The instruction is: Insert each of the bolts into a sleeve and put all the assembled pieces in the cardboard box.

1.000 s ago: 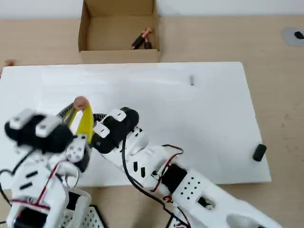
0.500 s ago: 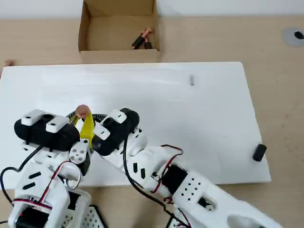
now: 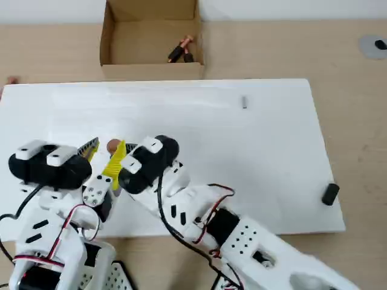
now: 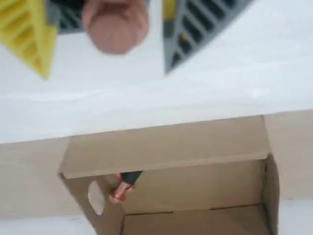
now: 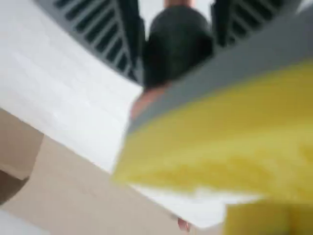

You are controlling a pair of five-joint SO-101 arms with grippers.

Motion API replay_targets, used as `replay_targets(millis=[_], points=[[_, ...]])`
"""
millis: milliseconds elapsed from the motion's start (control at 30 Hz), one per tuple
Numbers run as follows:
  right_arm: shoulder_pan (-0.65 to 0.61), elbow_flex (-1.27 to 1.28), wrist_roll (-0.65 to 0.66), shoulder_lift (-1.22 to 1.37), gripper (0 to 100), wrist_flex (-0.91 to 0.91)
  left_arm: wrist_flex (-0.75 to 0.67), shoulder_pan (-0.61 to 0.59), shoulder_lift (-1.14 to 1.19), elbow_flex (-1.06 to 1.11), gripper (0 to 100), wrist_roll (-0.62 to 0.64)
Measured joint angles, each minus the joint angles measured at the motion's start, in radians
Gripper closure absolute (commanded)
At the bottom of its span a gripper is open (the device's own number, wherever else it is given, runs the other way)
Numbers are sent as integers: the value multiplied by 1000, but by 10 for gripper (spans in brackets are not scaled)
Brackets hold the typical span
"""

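At the near left of the white board [image 3: 254,157], the two grippers meet over one spot. The left gripper [image 4: 106,68] points toward the far side. Its jaws stand apart: a yellow finger [image 4: 27,34] and a grey finger [image 4: 195,29] flank the copper head of the bolt [image 4: 115,24], with a gap on each side of the head. The right gripper [image 5: 178,63] sits just to the right of it. Its jaws are clamped on the dark sleeve [image 5: 178,39], one ribbed grey finger against each side. Copper-coloured metal shows at each end of the sleeve in the right wrist view. How far the bolt sits inside cannot be told. In the high view the bolt head shows between the two wrists.

The cardboard box [image 3: 109,42] stands open on the table [image 3: 363,121], just past the far edge of the board and left of centre. The assembled pieces [image 3: 180,50] lie inside it, near its right wall.

A separate black sleeve [image 3: 330,194] lies at the near right edge of the board, well apart from both grippers. A small grey piece [image 3: 244,103] lies on the far part of the board.
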Motion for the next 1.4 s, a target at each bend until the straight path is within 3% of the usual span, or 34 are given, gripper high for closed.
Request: replay_targets(millis=[233,467,767,1000,1400], points=[[6,-2,0,2,989,18,87,-3,0,-101,832,-5],[209,-190,0,201,989,48,193,-190,57,-270,833,49],[416,-804,0,735,989,235,451,-333,169,-446,833,72],[503,-1329,0,1165,989,316,465,-460,175,-440,833,3],[592,-2220,32,1955,978,434,465,-468,175,-305,833,-40]])
